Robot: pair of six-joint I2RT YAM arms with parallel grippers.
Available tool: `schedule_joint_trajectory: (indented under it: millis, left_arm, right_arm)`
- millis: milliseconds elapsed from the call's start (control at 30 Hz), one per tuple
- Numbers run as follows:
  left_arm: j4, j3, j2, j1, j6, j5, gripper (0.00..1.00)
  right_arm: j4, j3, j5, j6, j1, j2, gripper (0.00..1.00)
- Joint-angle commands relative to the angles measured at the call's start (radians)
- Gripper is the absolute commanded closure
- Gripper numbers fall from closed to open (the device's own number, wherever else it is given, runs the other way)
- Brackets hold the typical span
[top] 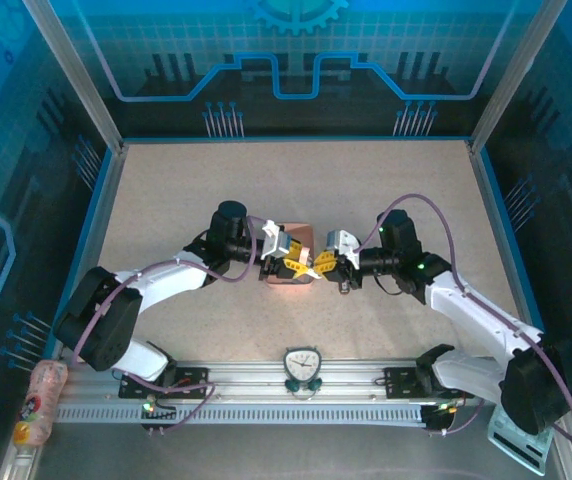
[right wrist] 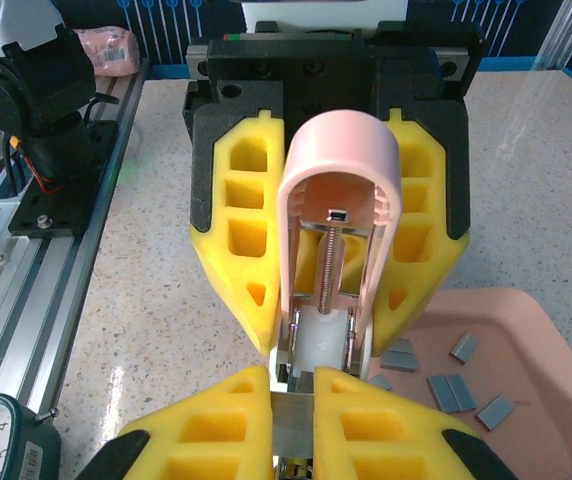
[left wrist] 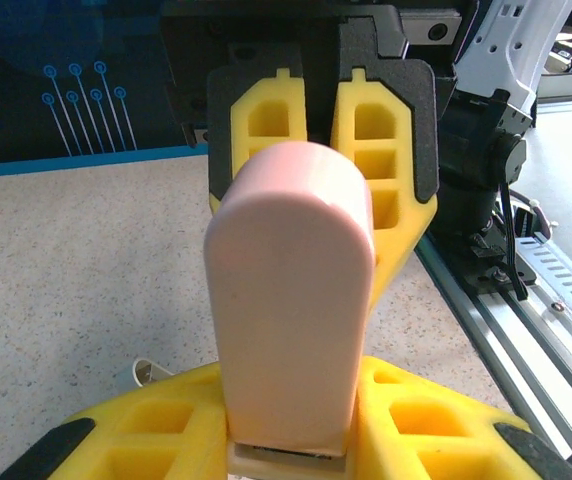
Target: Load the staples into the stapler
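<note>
With the left gripper [left wrist: 296, 290] clamped on the opened pink stapler [right wrist: 338, 240] and the right gripper [right wrist: 291, 395] clenched on its metal base, hold both steady while the staples [right wrist: 456, 385] lie in the tray [right wrist: 556, 400] at 4 o'clock.

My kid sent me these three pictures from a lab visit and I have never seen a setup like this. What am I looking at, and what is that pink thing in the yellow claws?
These are two robot arms bolted to one table. One picture looks down from above; the other two come from cameras on each wrist. The yellow foam pads are the fingers of each tool. The left tool grips a small pink stapler by its body. The right tool is shut on the stapler's metal front end, and the stapler's top is swung open, showing its spring. Beside it lies a pink tray holding the staples, short grey strips, not yet loaded.
</note>
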Motion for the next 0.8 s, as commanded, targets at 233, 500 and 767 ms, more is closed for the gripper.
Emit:
schedule_joint_trajectory:
  millis: [233, 500, 767]
  left_arm:
    - [0.004, 0.004, -0.025, -0.004, 0.028, 0.043, 0.71]
    - [0.005, 0.005, -0.025, -0.006, 0.024, 0.052, 0.71]
    - [0.009, 0.005, -0.028, -0.005, 0.024, 0.053, 0.71]
  right_arm:
    - [0.014, 0.018, -0.011, -0.005, 0.009, -0.028, 0.87]
    - [0.051, 0.022, -0.011, -0.006, 0.01, 0.013, 0.87]
    - [0.051, 0.024, -0.006, -0.012, 0.01, 0.029, 0.87]
